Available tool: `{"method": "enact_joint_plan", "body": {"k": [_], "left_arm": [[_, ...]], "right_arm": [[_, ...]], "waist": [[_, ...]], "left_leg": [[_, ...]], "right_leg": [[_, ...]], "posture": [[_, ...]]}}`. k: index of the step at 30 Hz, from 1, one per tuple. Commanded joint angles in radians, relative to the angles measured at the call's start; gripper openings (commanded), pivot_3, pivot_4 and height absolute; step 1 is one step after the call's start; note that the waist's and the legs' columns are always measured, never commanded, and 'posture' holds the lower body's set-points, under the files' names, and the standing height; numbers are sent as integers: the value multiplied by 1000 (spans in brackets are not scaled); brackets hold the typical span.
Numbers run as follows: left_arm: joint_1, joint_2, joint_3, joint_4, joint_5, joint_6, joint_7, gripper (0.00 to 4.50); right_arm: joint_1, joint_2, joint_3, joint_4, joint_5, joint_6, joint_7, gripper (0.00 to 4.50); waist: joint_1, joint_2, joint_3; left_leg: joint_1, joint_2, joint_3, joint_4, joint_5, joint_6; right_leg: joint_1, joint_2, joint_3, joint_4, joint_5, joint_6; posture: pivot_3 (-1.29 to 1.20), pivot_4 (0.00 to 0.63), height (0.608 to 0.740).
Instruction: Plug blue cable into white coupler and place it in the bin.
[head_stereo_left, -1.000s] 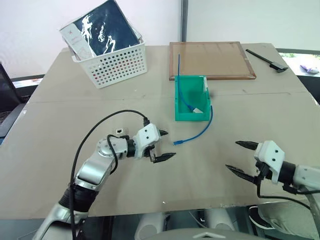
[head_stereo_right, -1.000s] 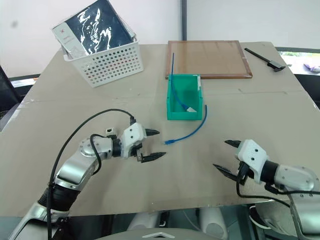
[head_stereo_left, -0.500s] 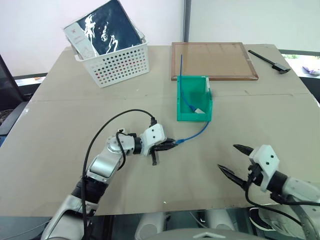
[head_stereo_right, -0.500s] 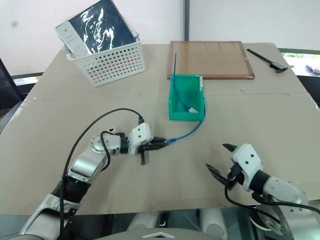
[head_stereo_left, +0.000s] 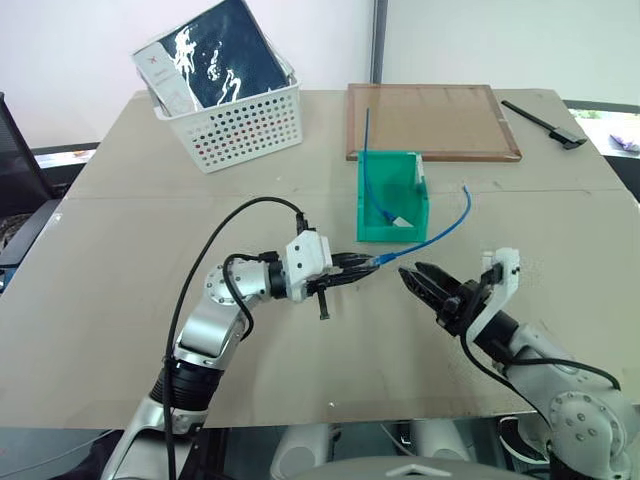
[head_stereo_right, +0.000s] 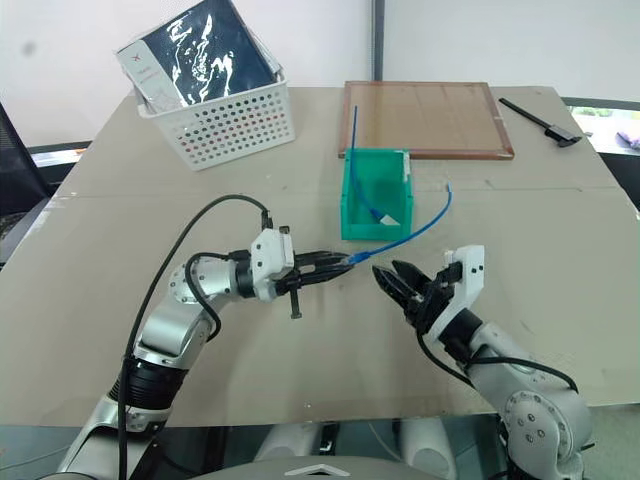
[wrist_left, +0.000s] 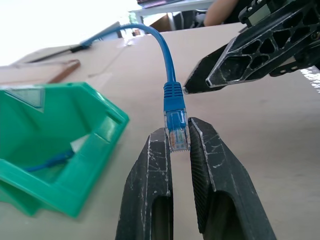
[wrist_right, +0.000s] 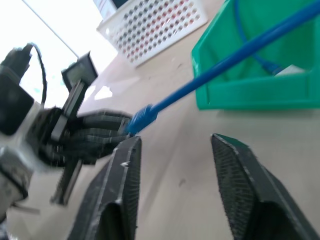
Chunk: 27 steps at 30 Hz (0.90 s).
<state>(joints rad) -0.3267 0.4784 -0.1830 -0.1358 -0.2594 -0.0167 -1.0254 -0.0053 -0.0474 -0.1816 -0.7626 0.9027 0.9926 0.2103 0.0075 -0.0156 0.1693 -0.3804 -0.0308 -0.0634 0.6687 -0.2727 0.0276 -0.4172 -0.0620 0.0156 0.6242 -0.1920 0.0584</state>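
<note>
The left end effector (head_stereo_left: 362, 265) is clenched on the clear plug at one end of the blue cable (head_stereo_left: 445, 225), lifted off the desk (head_stereo_left: 120, 300). From the plug the cable arcs up toward 2 o'clock, then its other end stands free in the air to the right of the bin (head_stereo_left: 392, 231), which sits at 12 o'clock from the plug, near the desk's middle. A small white piece in the bin, at the end of another blue cable, may be the white coupler (head_stereo_left: 399, 220), though it is too small to tell. The right end effector (head_stereo_left: 412, 278) hangs just beside the plug at 4 o'clock, fingers spread and holding nothing. A white perforated basket (head_stereo_left: 240, 125) stands at 10 o'clock, a wooden frame (head_stereo_left: 432, 121) behind the bin
</note>
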Motion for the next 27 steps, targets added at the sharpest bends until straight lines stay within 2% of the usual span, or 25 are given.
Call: {"method": "enact_joint_plan", "body": {"k": [1, 8, 17, 18, 20, 23, 27], "left_arm": [[-27, -8, 11, -16, 26, -68, 25, 0], [-33, -13, 5, -16, 44, -89, 47, 0], [-30, -15, 3, -26, 49, -104, 68, 0], [-28, -14, 4, -27, 49, -105, 68, 0], [-26, -13, 4, -30, 49, -108, 70, 0], [-25, -13, 3, -31, 49, -112, 72, 0], [-24, -12, 2, -30, 49, -121, 70, 0]], "right_arm": [[-65, 7, -1, 4, 120, 15, -78, 2242], [-124, -39, 21, 51, 254, 13, -161, 2242], [-148, -105, 52, 89, 333, -18, -204, 2242], [-148, -110, 56, 91, 338, -22, -208, 1807], [-148, -119, 60, 95, 347, -31, -215, 1478], [-149, -134, 68, 101, 361, -44, -224, 149], [-150, -153, 79, 108, 379, -61, -230, 63]], "waist": [[-4, 0, 0], [-16, 0, 0], [-22, 0, 0], [-22, 0, 0], [-22, 0, 0], [-22, 0, 0], [-22, 0, 0]], "left_leg": [[0, 0, 0, 0, 0, 0], [0, 0, 0, 0, 0, 0], [0, 0, 0, 0, 0, 0], [0, 0, 0, 0, 0, 0], [0, 0, 0, 0, 0, 0], [0, 0, 0, 0, 0, 0], [0, 0, 0, 0, 0, 0]], "right_leg": [[0, 0, 0, 0, 0, 0], [0, 1, 0, 0, 0, 0], [0, 1, 0, 0, 0, 0], [0, 1, 1, 0, 0, 0], [0, 1, 1, 0, 0, 0], [0, 1, 1, 0, 0, 0], [0, 2, 1, 0, 0, 0]], "posture": [[0, 150, 740], [0, 150, 740], [0, 150, 740], [0, 150, 740], [0, 150, 740], [0, 150, 740], [0, 150, 740]]}}
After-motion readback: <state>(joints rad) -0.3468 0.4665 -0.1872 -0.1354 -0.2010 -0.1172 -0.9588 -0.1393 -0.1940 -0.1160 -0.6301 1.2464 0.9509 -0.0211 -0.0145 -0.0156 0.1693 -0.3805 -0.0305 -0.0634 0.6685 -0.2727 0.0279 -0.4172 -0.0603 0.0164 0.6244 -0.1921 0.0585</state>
